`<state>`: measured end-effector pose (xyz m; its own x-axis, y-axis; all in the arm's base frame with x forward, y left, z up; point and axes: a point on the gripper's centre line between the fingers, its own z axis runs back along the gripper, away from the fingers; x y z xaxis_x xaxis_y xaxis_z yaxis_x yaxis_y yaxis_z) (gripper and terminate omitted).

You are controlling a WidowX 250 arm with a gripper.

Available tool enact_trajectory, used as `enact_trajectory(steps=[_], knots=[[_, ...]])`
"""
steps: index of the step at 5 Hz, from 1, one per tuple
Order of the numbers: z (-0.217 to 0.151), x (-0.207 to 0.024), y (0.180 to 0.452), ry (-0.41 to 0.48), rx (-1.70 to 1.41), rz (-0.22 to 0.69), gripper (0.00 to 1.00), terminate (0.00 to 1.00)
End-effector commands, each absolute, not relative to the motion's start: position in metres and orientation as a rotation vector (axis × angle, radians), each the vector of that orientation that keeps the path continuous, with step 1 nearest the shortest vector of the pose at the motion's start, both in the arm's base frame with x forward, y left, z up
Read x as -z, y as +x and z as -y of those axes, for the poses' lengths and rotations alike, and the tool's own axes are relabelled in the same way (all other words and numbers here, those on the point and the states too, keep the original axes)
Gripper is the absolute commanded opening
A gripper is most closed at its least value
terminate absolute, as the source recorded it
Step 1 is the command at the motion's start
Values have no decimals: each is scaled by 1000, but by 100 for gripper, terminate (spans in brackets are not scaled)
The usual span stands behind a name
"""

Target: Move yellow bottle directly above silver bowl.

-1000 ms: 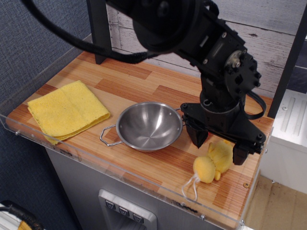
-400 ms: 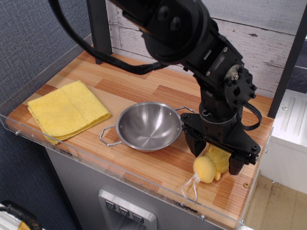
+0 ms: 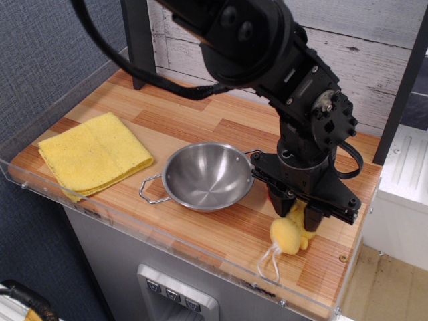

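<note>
With both black fingers drawn in against the rear lobe, gripper [image 3: 297, 212] appears clamped on yellow bottle [image 3: 289, 233], though contact pads hidden under the fingers' own bulk, so grip judged rather than plainly seen. Jaws pointing straight down, narrow gap between them filled by yellow.

Directly below and slightly toward the table's front edge from the jaws: front lobe of the bottle, round and fuzzy, bulging out beyond the fingers, seemingly resting on or barely off the wooden tabletop [image 3: 221, 134]. White cord loop [image 3: 269, 259] trailing from that lobe toward the near edge, lying slack on the wood. Long axis of the bottle running roughly from the fingers forward toward the camera, across the line of the jaws.

Further out, to image-left: silver bowl [image 3: 207, 175], empty, just beside the gripper body, its right wire handle close to the black housing. Well beyond the bowl, at the left end: folded yellow cloth [image 3: 93, 154], clear of everything. Acrylic guard rim [image 3: 167, 244] along the front edge.

Likely step in hand: securing the grasp before a lift. Coming move, by judgement: up first, then away over the bowl's far rim to the spot behind it, cord dangling free.
</note>
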<state>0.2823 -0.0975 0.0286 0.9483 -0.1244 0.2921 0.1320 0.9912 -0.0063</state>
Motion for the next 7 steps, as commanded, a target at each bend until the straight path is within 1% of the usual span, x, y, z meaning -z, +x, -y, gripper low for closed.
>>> enact_trajectory(steps=[1, 2, 3, 4, 5, 6, 7], knots=[[107, -50, 280, -44, 139, 354, 0, 0], [107, -67, 282, -78, 129, 335, 0, 0], [106, -104, 287, -132, 114, 312, 0, 0], [101, -143, 289, -95, 87, 366, 0, 0], [79, -172, 286, -64, -18, 412, 0, 0], [48, -189, 288, -17, -106, 454, 0, 0], [19, -194, 297, 6, -168, 470, 0, 0]])
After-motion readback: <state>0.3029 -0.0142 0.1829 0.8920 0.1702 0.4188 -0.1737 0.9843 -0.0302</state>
